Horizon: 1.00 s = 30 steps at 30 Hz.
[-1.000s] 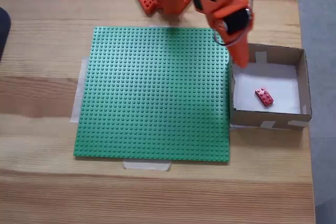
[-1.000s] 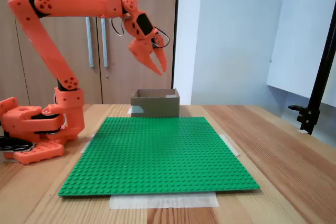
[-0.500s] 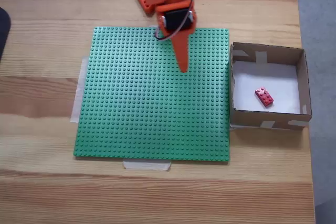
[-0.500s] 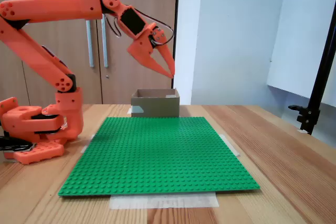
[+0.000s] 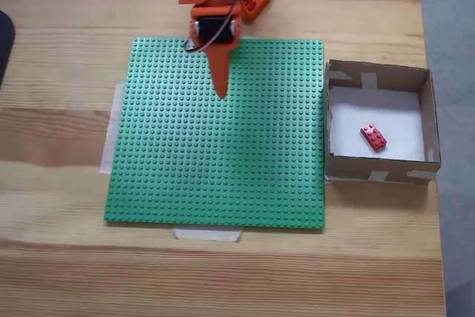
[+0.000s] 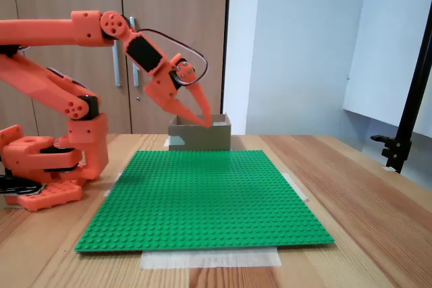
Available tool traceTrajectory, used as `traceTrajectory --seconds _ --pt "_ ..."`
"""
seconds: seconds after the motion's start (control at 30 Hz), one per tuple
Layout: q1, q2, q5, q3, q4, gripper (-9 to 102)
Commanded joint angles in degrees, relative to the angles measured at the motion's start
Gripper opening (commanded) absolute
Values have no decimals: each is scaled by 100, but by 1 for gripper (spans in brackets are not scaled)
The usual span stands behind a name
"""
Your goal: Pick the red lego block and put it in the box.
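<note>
The red lego block (image 5: pixel 373 137) lies on the white floor of the box (image 5: pixel 378 73), near its middle, a little toward the front. From the side, the brown box (image 6: pixel 199 136) stands at the far edge of the green baseplate. My orange gripper (image 5: pixel 220 94) hangs over the back middle of the baseplate, well left of the box in the top-down fixed view. Its jaws are shut to a point with nothing between them. In the side fixed view the gripper (image 6: pixel 206 123) points down and away, above the plate.
A green studded baseplate (image 5: pixel 215 154) taped to the wooden table fills the middle. The arm's base (image 6: pixel 40 166) sits at the back of the table. A dark object (image 5: pixel 4 42) pokes in at the left edge. A black stand (image 6: pixel 408 112) rises at the right.
The arm swung away from the box, leftward across the baseplate in the top-down view, and the gripper dropped lower. The block stayed put in the box.
</note>
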Motion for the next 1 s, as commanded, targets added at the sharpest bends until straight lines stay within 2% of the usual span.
traceTrajectory --seconds 0.0,0.37,0.97 --pt "158 439 -53 387 -176 -1" --pt "325 1811 -193 2074 -387 -1" --pt "299 2505 -352 3252 -545 -1"
